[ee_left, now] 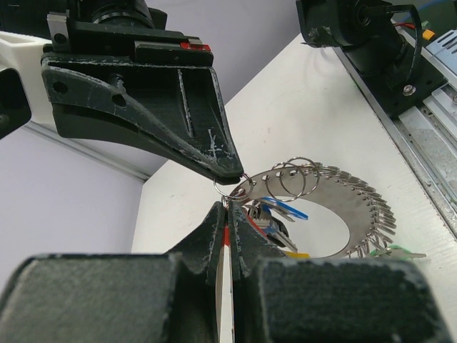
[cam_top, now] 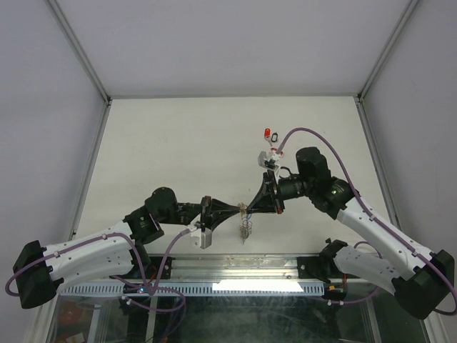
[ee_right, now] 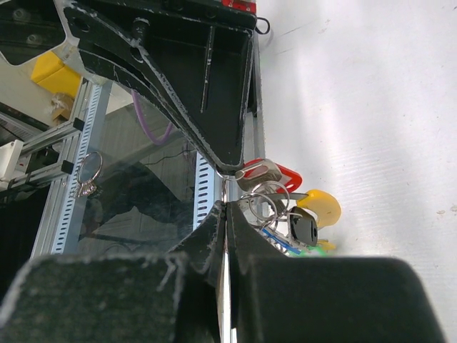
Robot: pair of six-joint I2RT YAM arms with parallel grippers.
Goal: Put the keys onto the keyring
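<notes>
Top external view showed both arms reaching inward over the table (cam_top: 178, 136), the left gripper (cam_top: 238, 209) and the right gripper (cam_top: 251, 206) meeting tip to tip above its near edge. The keyring (cam_top: 245, 224) hung just beneath that meeting point as a small tangled bunch, clear of the table surface. Farther out on the table, well apart from the bunch, lay a red-tagged piece (cam_top: 268, 133) with a few more small bits just beside it, too tiny to make out.

From the left wrist camera, the left claw's two fingers were drawn together, with only a thin slit between them. The right claw came down from above, its jaws likewise pinched to a point. A small wire ring (ee_left: 223, 187) bridged the two tips, and each claw appeared to be clamped on it. To the right of the tips and touching that ring, the keyring spread out as a silvery crescent with a toothed outer edge, several thin loops standing at its upper end. The keys (ee_left: 284, 208) clustered against the crescent's inner curve, a blue tag plainest among them.

The right wrist camera showed the same meeting from the other side. A red tag (ee_right: 283, 174) sat just beside the left claw's tip, a yellow plastic piece (ee_right: 323, 207) below it, and a black key head and a sliver of green lower still.
</notes>
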